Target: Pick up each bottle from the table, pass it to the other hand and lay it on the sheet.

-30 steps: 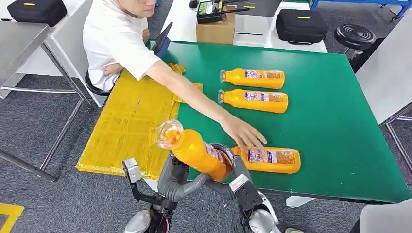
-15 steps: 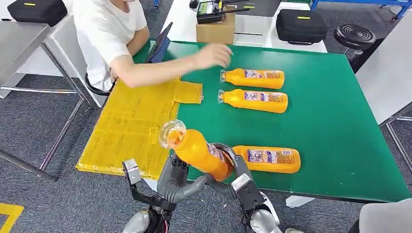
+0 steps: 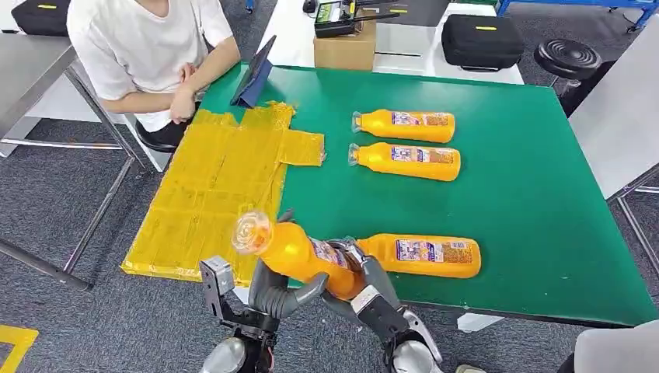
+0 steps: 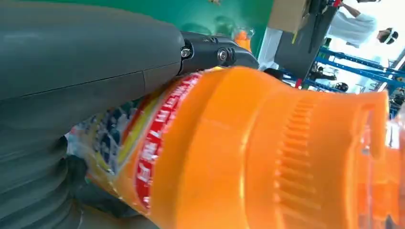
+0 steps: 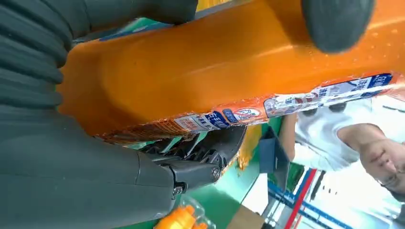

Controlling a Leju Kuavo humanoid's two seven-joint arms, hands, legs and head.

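held bottle (image 3: 299, 255) label printed, characters too blurred to read

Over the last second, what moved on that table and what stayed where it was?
The person pulled their arm back from the nearest lying bottle and now sits with arms folded at the table's corner. The held bottle, gripped by the left hand and right hand, shifted left and lower toward the yellow sheet. The three lying bottles stayed put.

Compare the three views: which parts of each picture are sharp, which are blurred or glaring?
Head view: even light, sharp bottles on the table. Left wrist view: held bottle soft, too close; background washed out. Right wrist view: label readable, bright background overexposed.
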